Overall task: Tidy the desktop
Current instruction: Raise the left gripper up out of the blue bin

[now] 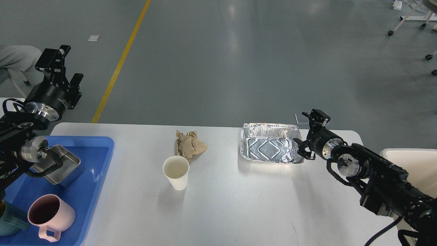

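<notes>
Teal mug [10, 222] cut off at left edge | square steel tin [65, 167] partly hidden behind left arm | beige bin [414, 164] cropped at right edge

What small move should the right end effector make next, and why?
Probably close on the foil tray's right rim and lift it. The right end effector sits at that edge with fingers spread, and the tray, paper cup and crumpled paper lie loose on the desktop.

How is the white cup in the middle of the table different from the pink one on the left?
The white paper cup has no handle and smooth sides; the pink mug has a handle and smooth sides. The paper cup stands straight on the bare white desktop; the mug sits inside the blue tray. Both are upright, open at the top, and untouched by either gripper.
</notes>
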